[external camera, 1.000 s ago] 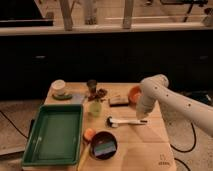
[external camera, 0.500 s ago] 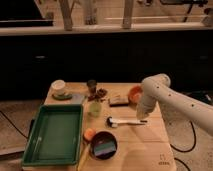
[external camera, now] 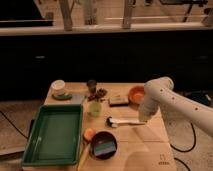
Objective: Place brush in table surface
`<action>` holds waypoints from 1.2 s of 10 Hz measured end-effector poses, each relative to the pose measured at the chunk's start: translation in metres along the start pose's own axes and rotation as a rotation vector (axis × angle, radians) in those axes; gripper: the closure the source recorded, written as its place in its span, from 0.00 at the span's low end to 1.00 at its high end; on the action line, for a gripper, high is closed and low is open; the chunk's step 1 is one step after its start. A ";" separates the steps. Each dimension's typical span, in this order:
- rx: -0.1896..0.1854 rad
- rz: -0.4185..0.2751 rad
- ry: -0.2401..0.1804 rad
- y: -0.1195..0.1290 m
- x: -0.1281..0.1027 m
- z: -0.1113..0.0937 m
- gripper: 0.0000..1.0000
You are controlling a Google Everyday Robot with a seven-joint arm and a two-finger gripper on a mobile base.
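The brush [external camera: 126, 121] lies flat on the table surface [external camera: 145, 145], its small dark head pointing left and its long white handle running right. My gripper [external camera: 143, 118] is at the right end of the handle, low over the wood and mostly hidden behind the white arm [external camera: 160, 95], which reaches in from the right. Whether the gripper is touching the handle does not show.
A green tray [external camera: 55, 135] fills the table's left side. An orange bowl [external camera: 136, 94] and a dark flat block [external camera: 119, 101] lie behind the brush. A green cup [external camera: 95, 108], an orange ball [external camera: 89, 134] and a dark bowl [external camera: 103, 145] are to its left and front.
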 end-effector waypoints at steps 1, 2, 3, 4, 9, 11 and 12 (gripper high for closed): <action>-0.001 -0.004 -0.003 0.000 -0.008 0.002 0.88; 0.001 -0.021 -0.002 -0.002 -0.009 0.004 0.79; 0.000 -0.029 -0.003 -0.003 -0.009 0.006 0.71; 0.000 -0.037 -0.004 -0.003 -0.011 0.010 0.60; 0.003 -0.061 -0.010 -0.011 -0.025 0.025 0.20; 0.007 -0.061 -0.015 -0.013 -0.028 0.031 0.20; 0.009 -0.059 -0.020 -0.014 -0.028 0.035 0.20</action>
